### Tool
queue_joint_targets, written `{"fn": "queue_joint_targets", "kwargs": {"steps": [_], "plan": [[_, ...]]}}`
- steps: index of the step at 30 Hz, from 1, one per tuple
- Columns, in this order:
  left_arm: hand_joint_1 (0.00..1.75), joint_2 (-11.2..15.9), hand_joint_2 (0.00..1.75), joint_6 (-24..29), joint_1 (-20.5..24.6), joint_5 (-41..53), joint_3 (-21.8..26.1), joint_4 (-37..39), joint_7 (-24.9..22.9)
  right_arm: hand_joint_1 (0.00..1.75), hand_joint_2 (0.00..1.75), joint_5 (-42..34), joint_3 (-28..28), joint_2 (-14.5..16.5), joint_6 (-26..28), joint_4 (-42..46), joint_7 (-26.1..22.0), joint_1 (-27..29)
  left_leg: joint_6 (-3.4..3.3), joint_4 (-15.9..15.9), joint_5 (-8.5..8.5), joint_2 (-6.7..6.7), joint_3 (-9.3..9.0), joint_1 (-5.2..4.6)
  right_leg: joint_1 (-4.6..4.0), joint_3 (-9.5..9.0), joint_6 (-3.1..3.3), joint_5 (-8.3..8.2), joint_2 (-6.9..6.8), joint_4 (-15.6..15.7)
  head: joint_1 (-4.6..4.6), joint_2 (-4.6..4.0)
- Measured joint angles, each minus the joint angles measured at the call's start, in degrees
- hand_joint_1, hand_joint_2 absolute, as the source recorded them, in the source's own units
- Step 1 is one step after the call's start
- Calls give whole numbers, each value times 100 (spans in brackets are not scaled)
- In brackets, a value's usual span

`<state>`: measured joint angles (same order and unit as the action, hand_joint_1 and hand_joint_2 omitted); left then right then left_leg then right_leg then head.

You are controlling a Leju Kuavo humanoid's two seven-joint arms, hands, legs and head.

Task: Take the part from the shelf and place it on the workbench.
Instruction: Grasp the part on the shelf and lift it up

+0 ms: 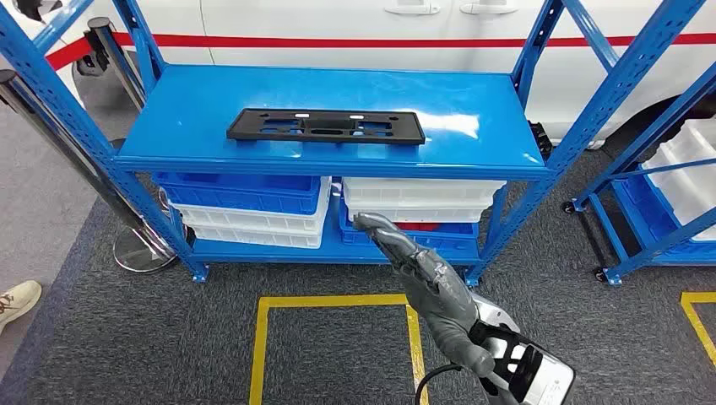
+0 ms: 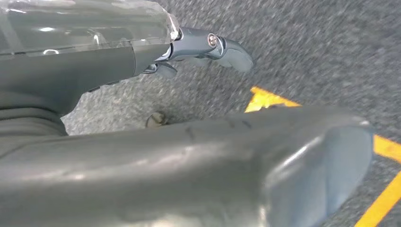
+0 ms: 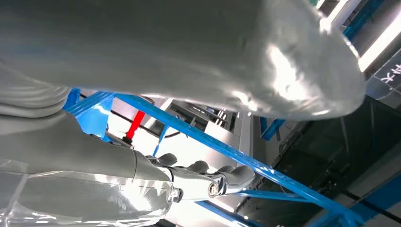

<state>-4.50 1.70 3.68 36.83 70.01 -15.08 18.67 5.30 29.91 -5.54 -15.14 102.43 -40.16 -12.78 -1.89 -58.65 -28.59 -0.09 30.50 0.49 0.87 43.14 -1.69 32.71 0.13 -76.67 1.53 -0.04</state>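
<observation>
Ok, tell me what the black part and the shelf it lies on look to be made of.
Black part: probably moulded plastic, matte, with cut-out slots and no glare. Shelf: looks like painted sheet metal, glossy blue, showing bright reflections, on perforated uprights.

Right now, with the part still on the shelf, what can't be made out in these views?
- Bin contents, head view: hidden under the shelf top.
- Person, head view: only a shoe, cut by the left edge.
- Left hand, left wrist view: its thumb covers most of the floor.
- Part underside: faces down.
- Right hand: empty, fingers extended.
</observation>
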Motion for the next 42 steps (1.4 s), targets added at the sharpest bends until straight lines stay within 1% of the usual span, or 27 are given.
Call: {"fn": "queue_joint_targets", "kwargs": {"steps": [2,3,5,7,10,11,13,15,17,18,19,21,22,23,24,26,27,29,31,32,33,34,36,37,38,41,42], "plan": [[0,-1,0,0,-5,0,2,0,0,0,0,2,4,-6,-10,-5,-3,-1,0,0,-50,-7,-71,-16,-19,6,34,-203,0,174,0,0],[0,-3,0,0,-8,0,5,0,0,0,0,5,7,-11,-22,-11,-6,-2,0,0,-103,-12,-145,-30,-44,-30,75,-435,0,423,0,0],[0,-21,0,0,-10,0,16,1,-1,0,0,18,9,-14,-49,-26,-11,-7,16,7,-215,-19,-287,-50,-125,-246,179,-923,-3,1160,2,0],[0,-44,0,0,3,1,30,3,-4,0,0,39,11,-17,-58,-50,-14,-13,65,43,-304,-22,-384,-62,-189,-392,254,-1050,-3,1603,-2,0],[0,-49,0,0,16,18,42,4,-3,0,0,52,12,-22,-56,-68,-15,1,150,-9,-291,-16,-499,-80,-167,-568,320,-963,7,1757,-7,0],[0,-49,0,-1,21,27,43,4,1,0,0,54,12,-23,-53,-69,-15,10,169,-193,-259,-15,-440,-79,-148,-665,345,-927,7,1802,-5,0],[0,-51,0,-3,30,39,44,4,7,0,0,63,12,-25,-49,-69,-15,38,200,-832,-319,-15,-70,-59,-126,-840,377,-844,0,1868,-2,0],[0,-57,0,-4,12,42,44,4,9,0,0,69,12,-26,-48,-69,-14,76,243,-1459,-622,-14,443,-31,-118,-978,386,-723,2,1882,-1,0],[0,-56,0,-4,-19,42,46,4,9,0,0,69,12,-28,-46,-69,-14,115,290,-1591,-889,-13,765,2,-108,-1148,368,-581,23,1883,-2,0],[0,-56,0,-5,-27,42,48,4,9,0,0,69,12,-29,-43,-69,-14,129,313,-1426,-847,-12,821,19,-102,-1251,351,-502,33,1882,-1,0],[0,-56,0,-7,-33,45,50,4,10,0,0,69,12,-32,-37,-69,-14,144,328,-1137,-625,-12,825,38,-97,-1358,330,-418,39,1882,-2,0],[0,-57,0,-10,-50,67,54,7,14,0,0,71,13,-42,-18,-70,-13,189,320,-472,141,0,819,56,-96,-1521,274,-252,48,1861,-3,0],[0,-57,0,-9,-59,84,56,8,19,0,0,76,13,-47,-2,-70,-12,214,288,-264,434,6,812,45,-96,-1561,237,-175,53,1851,-5,0],[0,-57,0,-6,-65,100,57,10,22,0,0,82,14,-52,16,-68,-12,235,240,-155,585,9,811,29,-92,-1590,197,-124,59,1833,-4,0],[0,-56,0,-2,-61,116,57,10,25,0,0,89,14,-54,35,-61,-12,251,186,-141,564,10,785,4,-83,-1610,159,-97,64,1816,-3,0],[0,-54,0,6,-45,138,57,11,27,0,0,100,14,-57,62,-39,-15,261,87,-98,511,-4,675,-8,-51,-1572,95,-129,54,1625,-3,0],[0,-52,0,9,-34,149,57,11,27,0,0,103,14,-58,68,-30,-15,265,48,-80,475,-7,607,-10,-40,-1457,71,-147,47,1402,-5,0],[0,-46,0,13,-21,156,57,11,27,0,0,103,14,-61,65,-27,-15,275,-2,-54,378,-10,468,-8,-26,-1037,29,-41,36,749,-8,0],[0,-40,0,14,-14,160,57,11,22,0,0,102,14,-66,50,-37,-14,292,-18,-51,248,-16,321,-16,-22,-561,12,264,32,249,-8,0],[0,-39,0,15,-12,164,57,11,20,0,0,102,14,-68,41,-44,-14,300,-20,-51,177,-22,232,-21,-21,-404,16,365,30,193,-9,0],[0,-40,0,15,-12,169,57,11,18,0,0,102,14,-69,30,-52,-14,305,-17,-50,100,-29,130,-25,-25,-325,30,349,29,298,-9,0],[0,-42,0,15,-12,175,57,11,17,0,0,102,14,-69,19,-60,-14,307,-11,-48,22,-35,23,-26,-36,-322,52,183,28,548,-9,0],[0,-52,0,14,-12,191,57,12,17,0,0,109,14,-69,-7,-78,-14,312,17,-45,-128,-46,-155,-29,-89,-400,129,-485,20,1220,-13,0],[0,-60,0,11,-7,197,57,14,19,0,0,121,15,-68,-22,-90,-13,318,44,-36,-196,-54,-212,-34,-119,-434,168,-748,18,1461,-16,0],[0,-66,0,10,-2,203,57,15,21,0,0,134,15,-68,-35,-102,-11,325,76,-26,-240,-61,-272,-38,-142,-455,203,-917,19,1604,-17,0],[0,-67,0,9,15,210,57,16,23,0,0,152,16,-49,-58,-122,-12,322,171,-71,-246,-61,-382,-45,-134,-610,287,-919,28,1744,-14,0],[0,-63,0,13,26,214,57,16,20,0,0,152,16,-33,-74,-127,-4,312,189,-200,-251,-53,-335,-43,-119,-697,319,-903,26,1797,-10,0]]}}
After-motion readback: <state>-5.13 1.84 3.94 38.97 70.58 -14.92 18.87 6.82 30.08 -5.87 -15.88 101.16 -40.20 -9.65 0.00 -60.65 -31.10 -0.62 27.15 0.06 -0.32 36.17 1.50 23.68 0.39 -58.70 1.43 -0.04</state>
